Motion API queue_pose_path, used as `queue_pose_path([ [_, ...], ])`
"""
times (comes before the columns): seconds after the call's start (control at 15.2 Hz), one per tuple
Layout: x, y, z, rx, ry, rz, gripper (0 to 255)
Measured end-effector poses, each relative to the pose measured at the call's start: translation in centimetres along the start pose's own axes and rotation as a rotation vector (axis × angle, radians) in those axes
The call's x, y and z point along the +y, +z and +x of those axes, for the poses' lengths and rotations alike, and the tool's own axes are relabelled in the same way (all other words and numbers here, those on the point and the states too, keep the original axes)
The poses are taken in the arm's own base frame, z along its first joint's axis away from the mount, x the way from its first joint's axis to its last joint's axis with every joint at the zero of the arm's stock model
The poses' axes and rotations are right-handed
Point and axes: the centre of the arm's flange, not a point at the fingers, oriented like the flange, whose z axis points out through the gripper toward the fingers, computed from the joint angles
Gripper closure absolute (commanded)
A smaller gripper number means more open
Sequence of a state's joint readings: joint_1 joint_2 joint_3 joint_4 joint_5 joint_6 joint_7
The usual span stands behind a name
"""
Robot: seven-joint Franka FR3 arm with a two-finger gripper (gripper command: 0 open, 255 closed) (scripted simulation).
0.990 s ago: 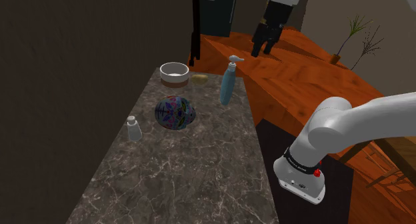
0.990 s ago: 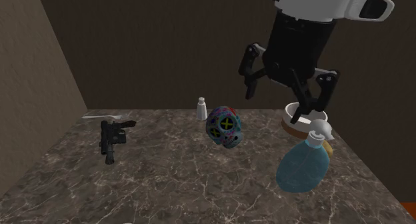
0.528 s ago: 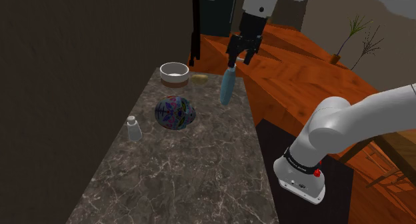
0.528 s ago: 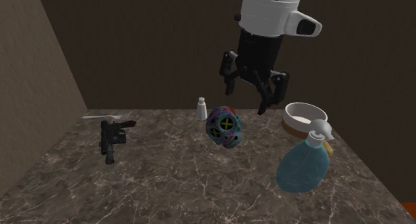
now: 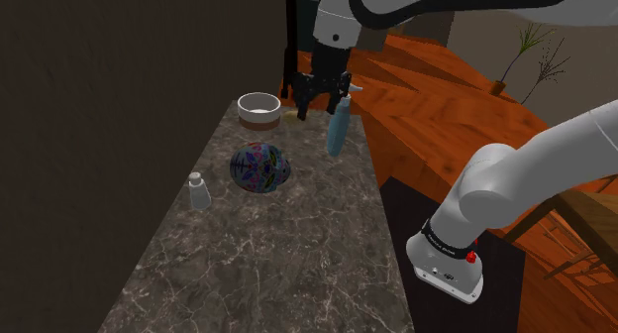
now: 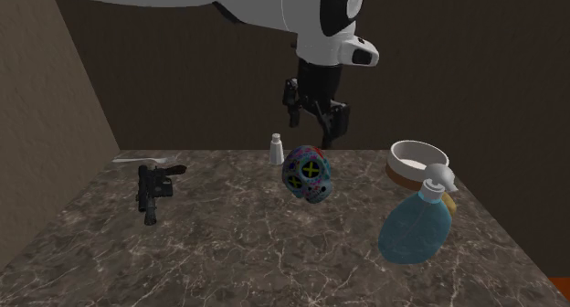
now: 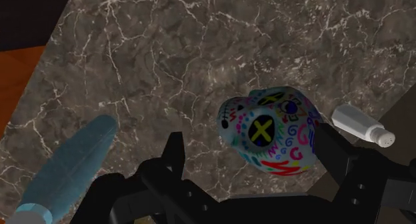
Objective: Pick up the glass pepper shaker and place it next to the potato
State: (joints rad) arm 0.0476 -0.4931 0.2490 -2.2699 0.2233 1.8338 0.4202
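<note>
Shaker (image 5: 199, 192) alone on the counter (image 5: 287, 257); claw (image 5: 316, 111) spread wide, empty, in the air.

The shaker (image 6: 276, 150) is a small whitish bottle with a paler cap, and the wrist view shows holes dotted in that cap (image 7: 360, 125). It stands upright on the dark marble counter (image 6: 237, 255) by the wall-side edge, near the painted skull (image 5: 259, 168) on the shoulder view's left, apart from it. The claw's (image 6: 313, 130) 2 black fingers (image 7: 175, 149) stand far apart, clasping and touching nothing. It hangs above the counter's far end, between the bowl (image 5: 259, 108) and the blue spray bottle (image 5: 338, 128) in the shoulder view, well apart from the shaker. Looking along the claw (image 7: 247, 143), the skull (image 7: 270, 136) lies below between the fingers and the shaker just beyond 1 of them.
</note>
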Motion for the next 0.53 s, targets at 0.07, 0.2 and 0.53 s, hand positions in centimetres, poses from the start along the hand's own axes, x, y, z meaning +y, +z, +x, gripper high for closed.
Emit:
queue_pose_path([
  [0.07, -1.1, 0.5, 0.4, 0.000, 0.009, -0.002, 0],
  [0.2, -3.3, 2.1, 1.2, 0.000, 0.026, -0.005, 0],
  [0.53, -8.4, 5.4, 3.9, -0.001, 0.069, -0.012, 0],
])
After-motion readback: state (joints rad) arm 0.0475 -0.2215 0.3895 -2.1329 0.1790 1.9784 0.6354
